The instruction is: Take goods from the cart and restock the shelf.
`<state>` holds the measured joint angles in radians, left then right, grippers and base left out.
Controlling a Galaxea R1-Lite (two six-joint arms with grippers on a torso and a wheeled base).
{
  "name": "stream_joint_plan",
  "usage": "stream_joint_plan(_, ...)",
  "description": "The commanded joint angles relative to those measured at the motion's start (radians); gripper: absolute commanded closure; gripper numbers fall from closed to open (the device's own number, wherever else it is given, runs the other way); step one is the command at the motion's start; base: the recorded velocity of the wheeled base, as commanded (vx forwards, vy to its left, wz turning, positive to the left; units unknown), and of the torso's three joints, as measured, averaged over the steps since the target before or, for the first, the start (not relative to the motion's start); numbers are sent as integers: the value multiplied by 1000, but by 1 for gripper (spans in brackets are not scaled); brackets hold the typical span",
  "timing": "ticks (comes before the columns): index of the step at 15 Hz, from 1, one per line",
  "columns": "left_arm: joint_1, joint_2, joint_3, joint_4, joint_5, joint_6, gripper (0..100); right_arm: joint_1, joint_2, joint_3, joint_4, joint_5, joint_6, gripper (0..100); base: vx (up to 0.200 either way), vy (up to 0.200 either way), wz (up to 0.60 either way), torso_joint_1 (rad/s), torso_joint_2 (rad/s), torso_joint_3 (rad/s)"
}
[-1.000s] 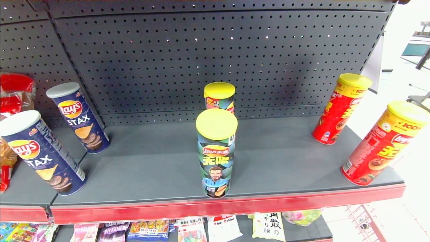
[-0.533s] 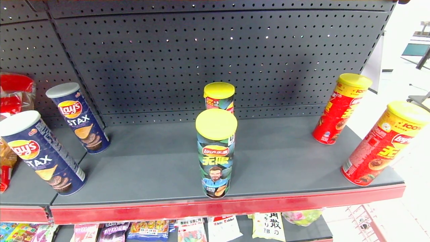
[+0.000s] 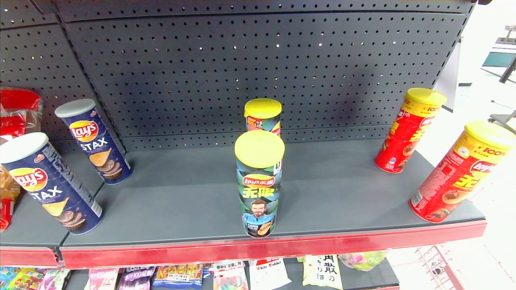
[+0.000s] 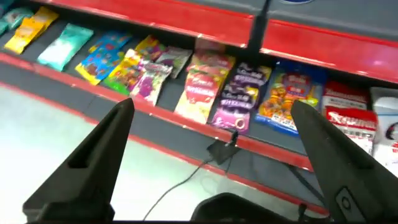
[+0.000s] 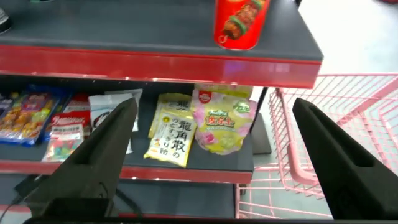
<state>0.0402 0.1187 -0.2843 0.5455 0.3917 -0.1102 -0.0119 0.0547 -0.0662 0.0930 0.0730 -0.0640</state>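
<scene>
Both empty and spread wide, left gripper [image 4: 211,107] and right gripper [image 5: 212,106] are hanging below the shelf [image 5: 124,25], cart [image 5: 286,149] just beside the right one, so a careless rise is risking clipping the red can [image 3: 459,173] off the shelf's front right corner.

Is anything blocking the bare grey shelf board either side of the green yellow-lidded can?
Nothing visible does. The grey shelf board lies bare between the green yellow-lidded can and the dark blue cans, and toward the red cans.
</scene>
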Motion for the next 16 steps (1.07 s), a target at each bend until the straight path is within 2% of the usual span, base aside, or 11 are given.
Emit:
stream_joint_plan(1, 0, -54, 59, -121, -139, -14, 0, 7, -55, 2, -1, -35, 20, 0, 0, 0, 0, 0, 0, 0)
stream_joint_plan(2, -39, -108, 160, -345, -203, -13, 0, 7, -55, 2, -2, -55, 39, 0, 0, 0, 0, 0, 0, 0)
stream_joint_plan(3, -42, -119, 229, -492, -278, -14, 0, 7, -55, 5, -9, -78, 39, 0, 0, 0, 0, 0, 0, 0)
stream_joint_plan(4, -40, -119, 243, -515, -349, -14, 0, 7, -55, 11, -16, -81, 36, 0, 0, 0, 0, 0, 0, 0)
stream_joint_plan(5, -40, -119, 255, -521, -378, -6, 0, 7, -55, 12, -25, -84, 35, 0, 0, 0, 0, 0, 0, 0)
stream_joint_plan(6, -40, -119, 260, -532, -406, 23, 0, 7, -55, 16, -29, -85, 35, 0, 0, 0, 0, 0, 0, 0)
stream_joint_plan(7, -40, -119, 263, -536, -416, 35, 0, 7, -55, 16, -29, -104, 36, 0, 0, 0, 0, 0, 0, 0)
stream_joint_plan(8, -40, -119, 263, -535, -415, 27, 0, 7, -55, 16, -30, -116, 36, 0, 0, 0, 0, 0, 0, 0)
stream_joint_plan(9, -40, -119, 263, -533, -415, 3, 0, 7, -55, 17, -35, -127, 36, 0, 0, 0, 0, 0, 0, 0)
stream_joint_plan(16, -40, -119, 263, -533, -406, -5, 0, 7, -55, 17, -35, -130, 41, 0, 0, 0, 0, 0, 0, 0)
